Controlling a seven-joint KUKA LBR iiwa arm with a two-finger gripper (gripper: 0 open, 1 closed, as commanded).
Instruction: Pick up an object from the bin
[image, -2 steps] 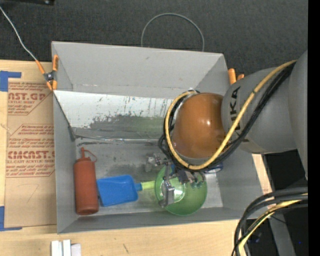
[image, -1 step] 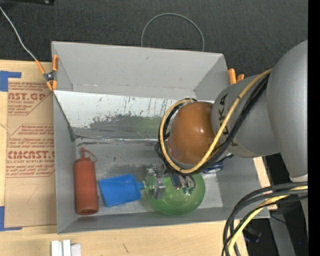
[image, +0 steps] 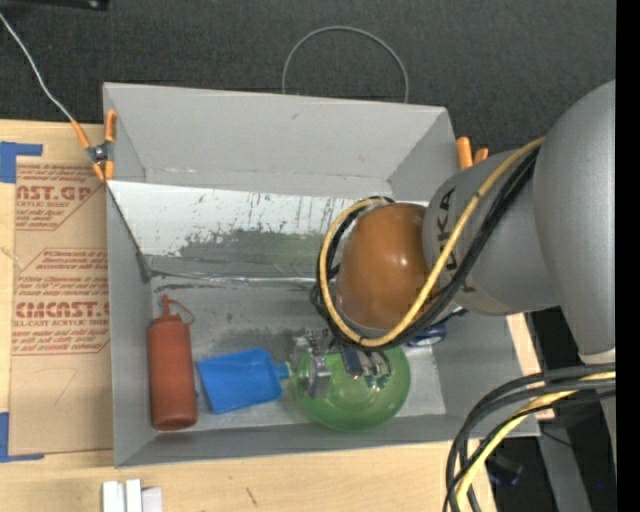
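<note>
My gripper (image: 335, 368) hangs under the arm's orange dome at the bin's front right. It is right over a green see-through round thing (image: 385, 392), perhaps a bowl or flask, and covers its upper left part. Just left of the gripper lies a blue block-shaped thing (image: 238, 380), its right end close to the green thing's neck. Along the left wall a red squeeze bottle (image: 171, 372) lies with its nozzle pointing to the back.
The arm and its cables cover the bin's right side. A small blue and white thing (image: 432, 336) peeks out beneath the arm at the right wall. The bin's sloped back wall rises behind bare floor.
</note>
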